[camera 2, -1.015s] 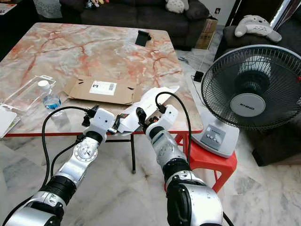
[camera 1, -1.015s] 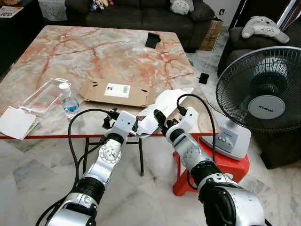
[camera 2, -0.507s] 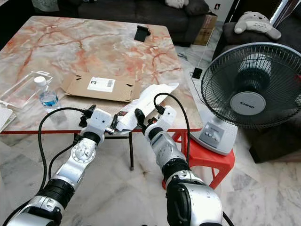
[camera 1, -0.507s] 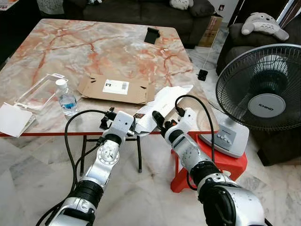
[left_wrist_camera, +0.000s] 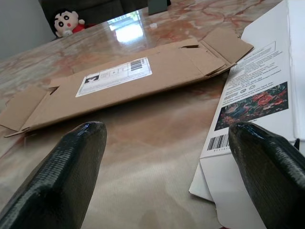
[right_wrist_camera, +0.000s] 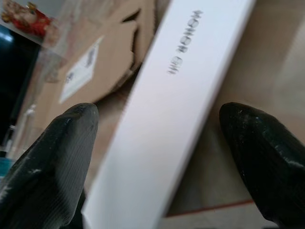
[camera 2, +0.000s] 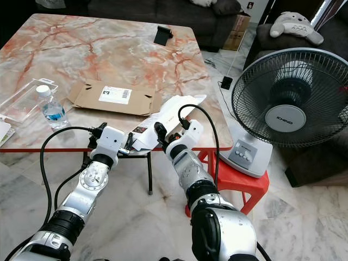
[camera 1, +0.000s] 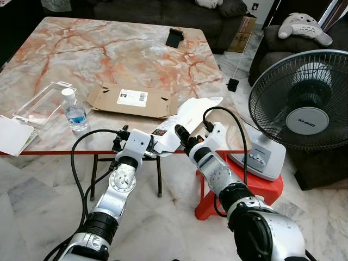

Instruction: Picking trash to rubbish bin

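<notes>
One flattened brown cardboard box (camera 1: pixel 129 101), one white flattened carton (camera 1: pixel 186 120), one water bottle (camera 1: pixel 74 111), one clear plastic package (camera 1: pixel 41 103) and one black phone stand (camera 1: pixel 175 37) lie on the one marble table (camera 1: pixel 98 54). Beside it stand one electric fan (camera 1: pixel 299 114) and one red stool (camera 1: pixel 269 190). Two grippers count: the left gripper (camera 1: pixel 145 147) and the right gripper (camera 1: pixel 184 138), the white carton reaching between each one's spread jaws.

The marble table (camera 1: pixel 109 54) carries a flattened cardboard box (camera 1: pixel 130 100), white carton (camera 1: pixel 182 122), water bottle (camera 1: pixel 74 110), clear tray (camera 1: pixel 41 103) and black phone stand (camera 1: pixel 175 38).
</notes>
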You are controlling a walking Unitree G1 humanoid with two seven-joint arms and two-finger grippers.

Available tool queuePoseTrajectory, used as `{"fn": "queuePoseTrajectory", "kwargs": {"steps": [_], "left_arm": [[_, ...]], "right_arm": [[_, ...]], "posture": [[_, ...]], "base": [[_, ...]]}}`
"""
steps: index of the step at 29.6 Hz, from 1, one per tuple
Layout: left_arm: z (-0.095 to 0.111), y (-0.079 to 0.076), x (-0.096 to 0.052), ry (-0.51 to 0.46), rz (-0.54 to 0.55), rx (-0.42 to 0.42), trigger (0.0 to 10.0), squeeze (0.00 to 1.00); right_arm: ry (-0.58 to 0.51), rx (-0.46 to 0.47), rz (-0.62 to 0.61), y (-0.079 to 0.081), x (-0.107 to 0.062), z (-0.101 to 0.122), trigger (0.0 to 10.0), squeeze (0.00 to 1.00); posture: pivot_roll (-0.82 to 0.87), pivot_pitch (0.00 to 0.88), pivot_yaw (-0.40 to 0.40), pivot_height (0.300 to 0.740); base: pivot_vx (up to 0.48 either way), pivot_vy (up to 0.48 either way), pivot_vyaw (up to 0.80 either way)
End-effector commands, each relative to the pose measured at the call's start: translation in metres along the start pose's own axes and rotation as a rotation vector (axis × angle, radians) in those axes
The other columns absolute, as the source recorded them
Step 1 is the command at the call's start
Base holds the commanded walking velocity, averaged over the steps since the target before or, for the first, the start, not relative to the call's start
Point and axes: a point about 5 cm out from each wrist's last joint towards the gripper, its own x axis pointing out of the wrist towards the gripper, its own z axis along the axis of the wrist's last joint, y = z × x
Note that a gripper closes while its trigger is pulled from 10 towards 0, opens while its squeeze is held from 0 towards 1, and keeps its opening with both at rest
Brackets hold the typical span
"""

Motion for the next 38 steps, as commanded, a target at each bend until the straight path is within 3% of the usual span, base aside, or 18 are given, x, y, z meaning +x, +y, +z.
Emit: {"fn": "queuePoseTrajectory", "kwargs": {"steps": [1, 9, 28, 29, 31, 32, 38], "left_arm": [[0.001, -0.004, -0.002, 0.005, -0.003, -0.012, 10.0, 0.00], [0.001, -0.005, -0.003, 0.006, 0.000, -0.026, 10.0, 0.00], [0.001, -0.007, -0.006, 0.013, 0.002, -0.038, 10.0, 0.00], [0.001, -0.007, -0.006, 0.013, 0.001, -0.039, 10.0, 0.00], [0.001, -0.007, -0.006, 0.013, 0.001, -0.040, 10.0, 0.00], [0.001, -0.007, -0.006, 0.012, 0.001, -0.041, 10.0, 0.00], [0.001, -0.007, -0.006, 0.011, -0.003, -0.042, 10.0, 0.00]], "right_arm": [[0.033, 0.044, 0.063, 0.025, 0.008, -0.015, 10.0, 0.00], [0.040, 0.047, 0.109, 0.037, 0.010, -0.016, 10.0, 0.00], [0.117, 0.013, 0.079, 0.030, 0.007, -0.037, 10.0, 0.00], [0.118, 0.013, 0.082, 0.030, 0.007, -0.038, 4.3, 0.00], [0.117, 0.013, 0.084, 0.030, 0.007, -0.038, 4.3, 0.00], [0.116, 0.011, 0.088, 0.030, 0.007, -0.038, 0.0, 0.00], [0.115, 0.012, 0.097, 0.030, 0.007, -0.039, 0.0, 0.00]], "posture": [[0.07, 0.138, -0.197, 0.740], [0.07, 0.138, -0.206, 0.740], [0.08, 0.150, -0.217, 0.740], [0.08, 0.149, -0.217, 0.740], [0.08, 0.149, -0.216, 0.740], [0.08, 0.149, -0.216, 0.740], [0.08, 0.149, -0.217, 0.740]], "base": [[0.000, 0.000, 0.00], [0.000, 0.000, 0.00], [0.000, 0.000, 0.00], [0.000, 0.000, 0.00], [0.000, 0.000, 0.00], [0.000, 0.000, 0.00], [0.000, 0.000, 0.00]]}}
